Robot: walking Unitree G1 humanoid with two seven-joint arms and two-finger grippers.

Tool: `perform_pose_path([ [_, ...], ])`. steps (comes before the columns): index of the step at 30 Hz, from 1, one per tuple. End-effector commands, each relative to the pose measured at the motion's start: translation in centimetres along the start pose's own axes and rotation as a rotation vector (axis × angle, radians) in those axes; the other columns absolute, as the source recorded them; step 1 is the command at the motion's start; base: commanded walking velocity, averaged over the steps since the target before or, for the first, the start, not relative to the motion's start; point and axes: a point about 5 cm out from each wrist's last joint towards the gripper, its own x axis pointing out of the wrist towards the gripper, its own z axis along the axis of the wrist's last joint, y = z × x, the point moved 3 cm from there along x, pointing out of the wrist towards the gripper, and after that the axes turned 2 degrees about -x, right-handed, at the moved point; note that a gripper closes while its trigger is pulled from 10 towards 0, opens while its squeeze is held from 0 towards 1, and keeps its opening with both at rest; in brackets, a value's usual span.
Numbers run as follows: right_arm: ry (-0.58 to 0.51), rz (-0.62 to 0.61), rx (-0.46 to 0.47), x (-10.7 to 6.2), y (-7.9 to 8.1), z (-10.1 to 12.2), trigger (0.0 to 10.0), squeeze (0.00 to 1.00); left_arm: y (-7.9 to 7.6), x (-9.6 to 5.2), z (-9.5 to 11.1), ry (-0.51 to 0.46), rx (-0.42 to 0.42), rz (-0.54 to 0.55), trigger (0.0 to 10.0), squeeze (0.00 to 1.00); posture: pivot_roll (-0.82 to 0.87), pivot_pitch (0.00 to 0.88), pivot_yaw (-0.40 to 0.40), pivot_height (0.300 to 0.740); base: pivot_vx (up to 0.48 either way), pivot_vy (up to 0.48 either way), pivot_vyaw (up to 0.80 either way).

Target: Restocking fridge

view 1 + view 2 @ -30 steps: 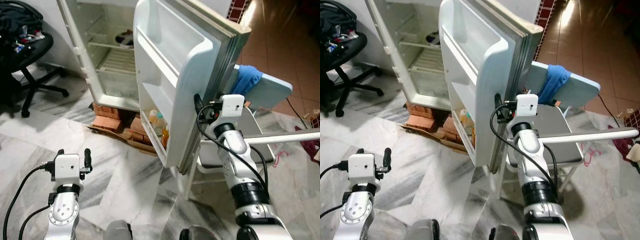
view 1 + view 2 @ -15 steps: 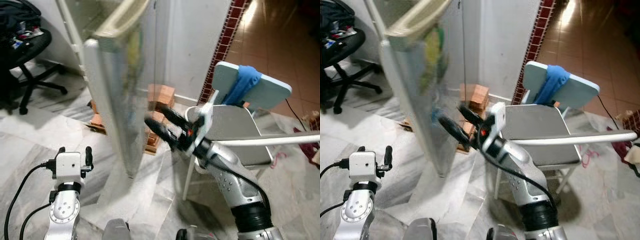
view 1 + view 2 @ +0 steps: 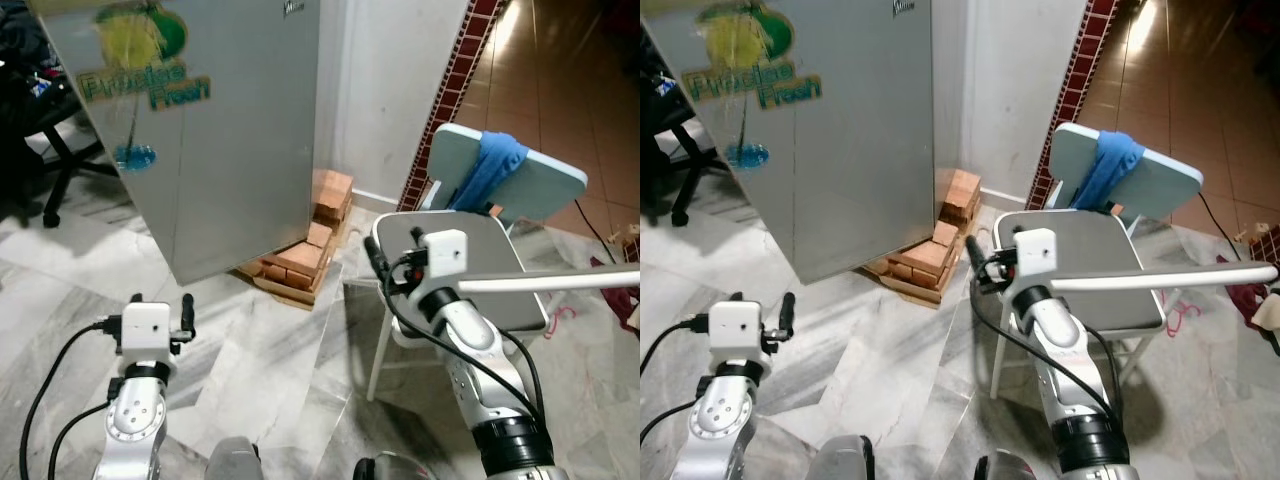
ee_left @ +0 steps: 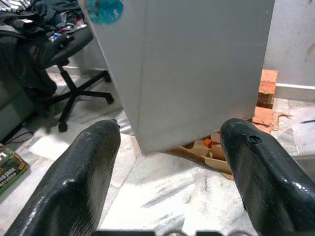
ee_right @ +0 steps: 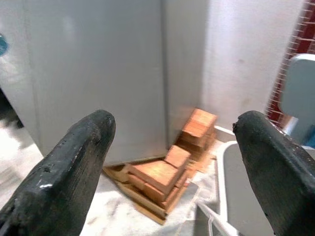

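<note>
Grey metal fridge (image 3: pixel 210 130), door still partly open, upright at the upper left of the head views against a white wall (image 3: pixel 390 90). Green-and-yellow sticker with green lettering (image 3: pixel 140 60) high on the door, a small blue round mark (image 3: pixel 132 155) below it. Propped on stacked orange-red bricks (image 3: pixel 300 255) over a flat piece of cardboard, more bricks piled at the fridge's right rear corner beside the wall.

Right hand (image 3: pixel 975 258) to the right of the fridge and the bricks, apart from the door; its two black fingers (image 5: pixel 74 157) spread wide with nothing between them, as seen in the right wrist view. Left hand (image 3: pixel 160 318) low and near the body, over the marble floor (image 3: pixel 260 360), well short of the fridge; its fingers (image 4: pixel 83 172) likewise wide apart and empty, pointing at the fridge's lower front edge.

Pale grey plastic chair (image 3: pixel 500 270) just to the right of the right arm, a blue cloth (image 3: pixel 480 165) draped over its backrest. White bar (image 3: pixel 560 280) running across in front of the chair. Strip of dark red tiles (image 3: pixel 445 110) along the wall edge, brown tiled floor behind. Black office chair (image 3: pixel 50 150) heaped with dark clothing, at the far left beside the fridge.
</note>
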Motion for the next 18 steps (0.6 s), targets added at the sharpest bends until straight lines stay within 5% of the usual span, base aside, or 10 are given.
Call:
perform_pose_path([
  [1, -0.022, -0.038, 0.020, -0.4, -0.5, 0.0, 10.0, 0.00, 0.2, 0.4, 0.0, -0.002, 0.018, -0.013, 10.0, 0.00, 0.08, 0.069, -0.027, 0.740, 0.000, 0.480, 0.00],
  [6, -0.012, -0.085, -0.005, -0.7, -0.8, -0.2, 10.0, 0.00, 0.6, 1.8, 1.1, -0.037, 0.039, -0.009, 10.0, 0.00, 0.07, 0.063, -0.020, 0.740, 0.000, 0.480, 0.00],
  [13, -0.013, -0.115, -0.020, -0.9, -1.5, -0.2, 10.0, 0.00, 0.6, 1.6, 1.0, -0.044, 0.073, -0.026, 10.0, 0.00, 0.06, 0.066, -0.017, 0.740, 0.000, 0.480, 0.00],
  [18, -0.025, -0.101, -0.006, -0.9, -1.5, 0.0, 10.0, 0.00, 2.3, 2.1, 0.4, -0.004, 0.088, 0.034, 10.0, 0.00, 0.07, 0.061, -0.015, 0.740, 0.000, 0.466, 0.00],
])
